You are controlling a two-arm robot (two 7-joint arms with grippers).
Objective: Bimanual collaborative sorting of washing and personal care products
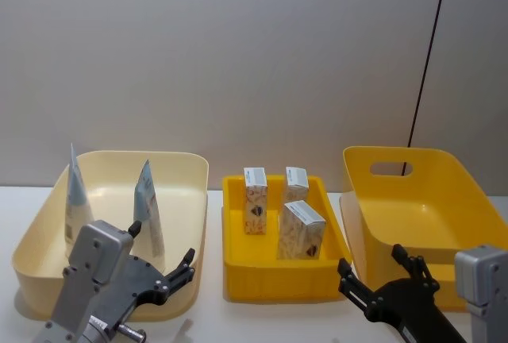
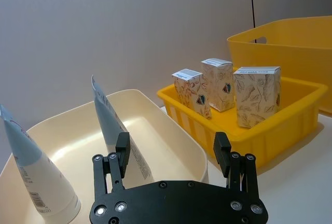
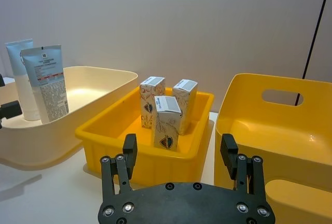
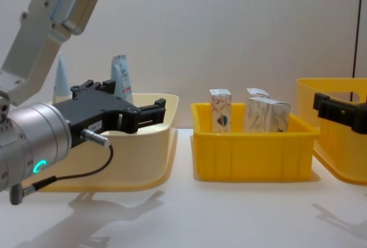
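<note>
Our left tool hovers at the near rim of the cream plastic bin, jaws spread wide and gripping nothing. We judge it is lined up on the tall pale blue-and-white squeeze tubes. Two of them stand on their caps inside that bin, crimped ends up, apart from each other. Our right tool waits just as wide and empty near the front of the shallow yellow plastic tray. That tray holds three small upright cream cartons with brownish marbled print, close together. The deep yellow plastic bin with a handle slot sits to the right with nothing inside, likely the receiving container. All three containers rest side by side on the white surface.
</note>
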